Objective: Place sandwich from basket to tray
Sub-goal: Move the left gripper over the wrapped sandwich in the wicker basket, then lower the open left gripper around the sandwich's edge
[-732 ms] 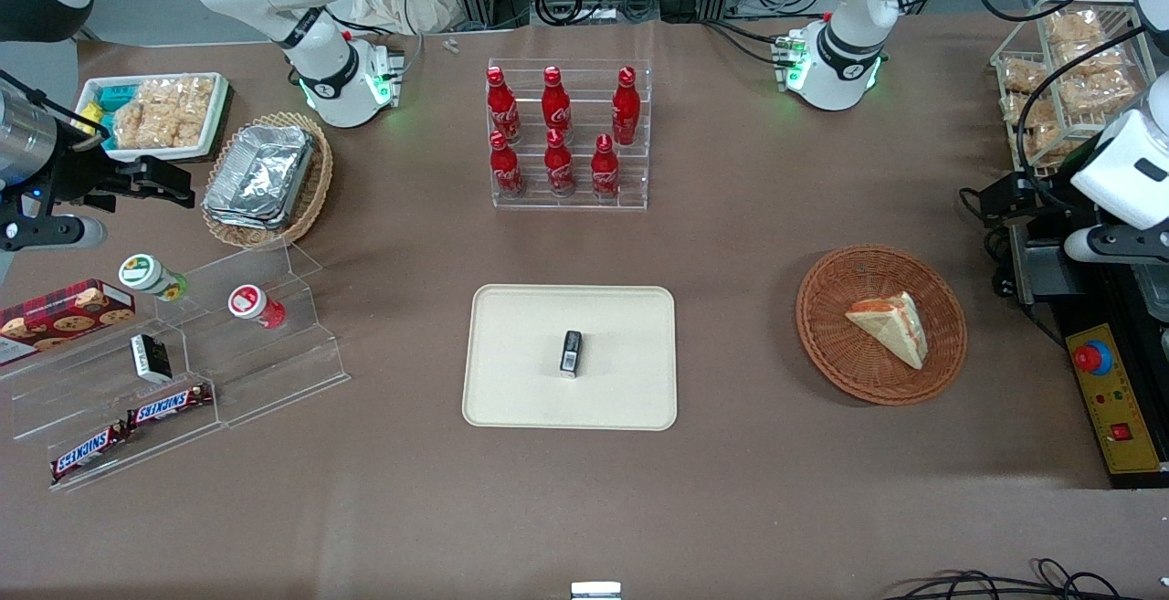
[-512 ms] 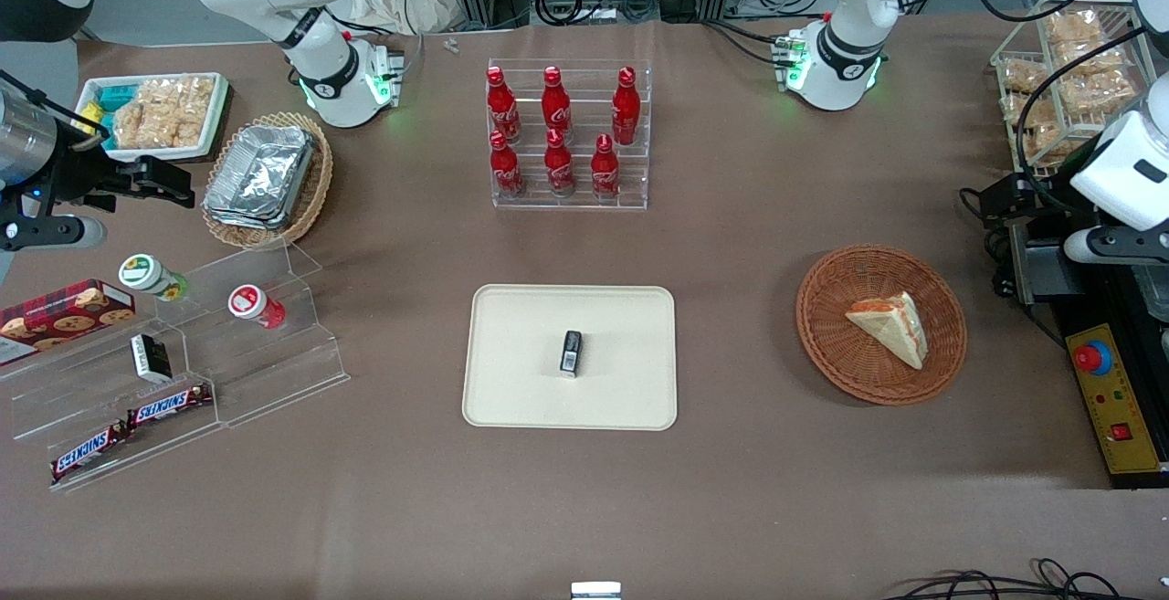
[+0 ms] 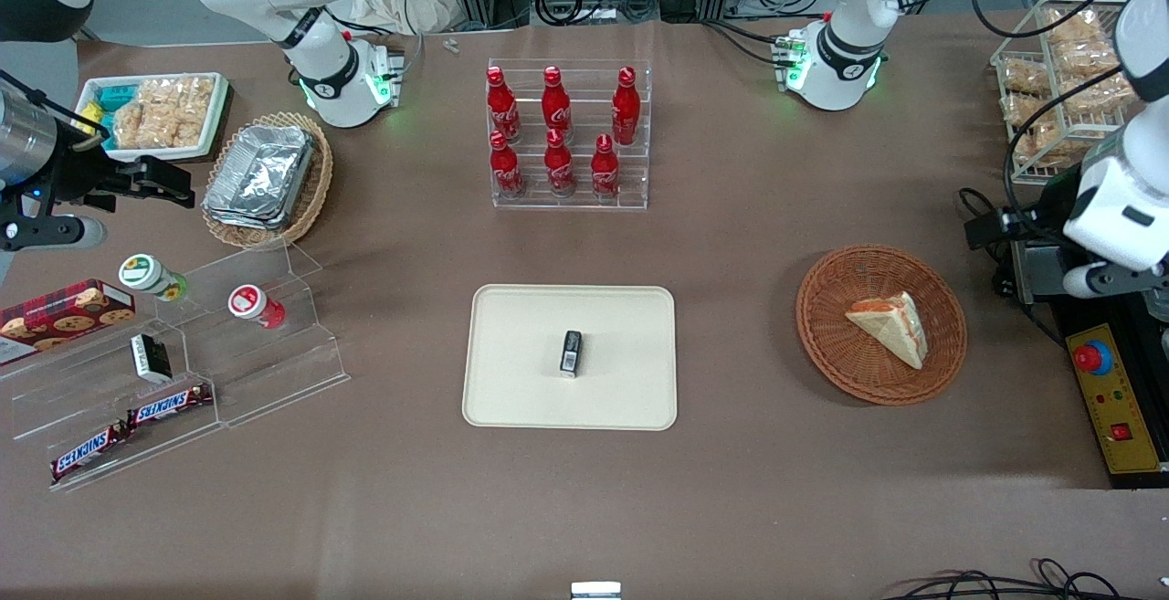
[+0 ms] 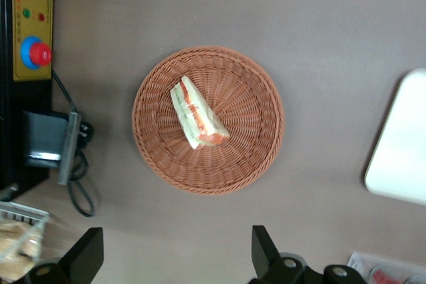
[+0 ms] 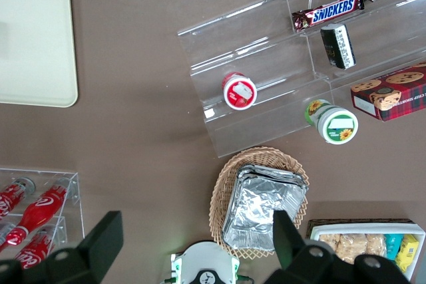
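The sandwich (image 3: pixel 890 326), a pale wedge with red and green filling along its edge, lies in the round reddish-brown basket (image 3: pixel 822 308) toward the working arm's end of the table. The wrist view looks down on the sandwich (image 4: pixel 196 114) in the basket (image 4: pixel 253 131). My gripper (image 4: pixel 174 254) hangs open and empty well above the table, apart from the basket's rim. In the front view the gripper (image 3: pixel 991 227) shows beside the basket, a little farther from the camera. The cream tray (image 3: pixel 521 344) sits mid-table with a small black item (image 3: pixel 571 352) on it.
A yellow control box with a red button (image 3: pixel 1110 399) and cables lie beside the basket at the table's end. A clear rack of red bottles (image 3: pixel 566 134) stands farther from the camera than the tray. A wire rack of snack bags (image 3: pixel 1064 70) stands near the working arm.
The working arm's wrist and gripper have shifted a little nearer to the front camera, beside the basket. The sandwich, basket and tray have not moved.
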